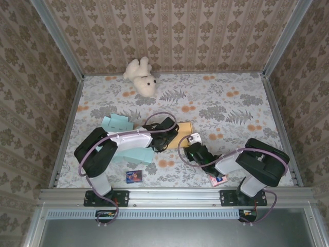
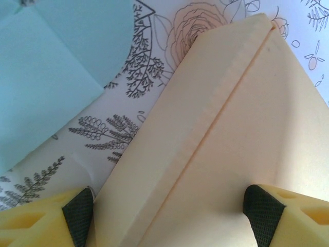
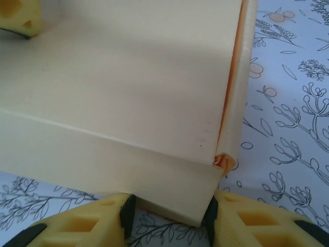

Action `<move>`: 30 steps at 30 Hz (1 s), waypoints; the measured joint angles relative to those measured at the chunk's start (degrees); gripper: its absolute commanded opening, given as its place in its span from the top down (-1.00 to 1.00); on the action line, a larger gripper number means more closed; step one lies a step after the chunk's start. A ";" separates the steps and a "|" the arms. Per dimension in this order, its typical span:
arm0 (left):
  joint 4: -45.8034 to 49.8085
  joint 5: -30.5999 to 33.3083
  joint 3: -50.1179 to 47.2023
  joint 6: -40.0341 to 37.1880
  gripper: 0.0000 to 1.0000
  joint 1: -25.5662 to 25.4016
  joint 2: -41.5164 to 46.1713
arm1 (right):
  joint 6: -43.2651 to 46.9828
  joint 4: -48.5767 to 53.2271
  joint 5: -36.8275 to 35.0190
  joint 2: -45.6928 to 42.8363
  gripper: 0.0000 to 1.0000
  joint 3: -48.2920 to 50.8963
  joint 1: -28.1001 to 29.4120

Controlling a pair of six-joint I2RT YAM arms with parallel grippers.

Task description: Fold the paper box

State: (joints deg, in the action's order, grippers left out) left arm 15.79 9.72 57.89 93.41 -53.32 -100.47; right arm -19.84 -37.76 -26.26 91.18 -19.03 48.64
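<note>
On the flower-printed desk (image 1: pixel 221 103) we see the pale yellow paper box (image 1: pixel 184 128) lying near the middle, between the two arms; the left fingers (image 1: pixel 168 128) meet it from the left, the right fingers (image 1: pixel 193 147) from the near right. From the left wrist we see a long crease running up the box's face; the black pads (image 2: pixel 77 218) stand wide apart, one just beside the box's left edge, the other over its face, clamped on nothing. From the right wrist, the pads bracket the box's near corner, close against its side wall; we cannot tell whether they press it. Light blue paper sheets (image 1: pixel 117 123) lie left of the box, partly under the left arm; a white teddy bear (image 1: pixel 142 77) lies at the far side; a small dark card (image 1: pixel 133 176) sits at the near edge.
</note>
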 measured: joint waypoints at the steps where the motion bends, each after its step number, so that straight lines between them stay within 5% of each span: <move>1: 0.00 0.17 0.31 0.00 -0.62 0.00 -0.26 | 0.00 -0.28 0.17 0.22 0.11 -0.09 -0.44; 13: 0.90 1.51 1.97 0.00 -0.63 -0.98 -1.18 | -1.31 -0.31 3.50 -0.11 0.10 -0.44 -5.09; 30: 16.48 1.99 4.39 -6.14 -0.76 -6.38 3.61 | -7.10 11.08 12.31 -8.66 0.06 -2.64 -12.39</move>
State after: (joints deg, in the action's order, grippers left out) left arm 32.27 11.70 62.28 87.26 -59.70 -96.86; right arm -26.94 -26.68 -13.96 82.52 -21.67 36.25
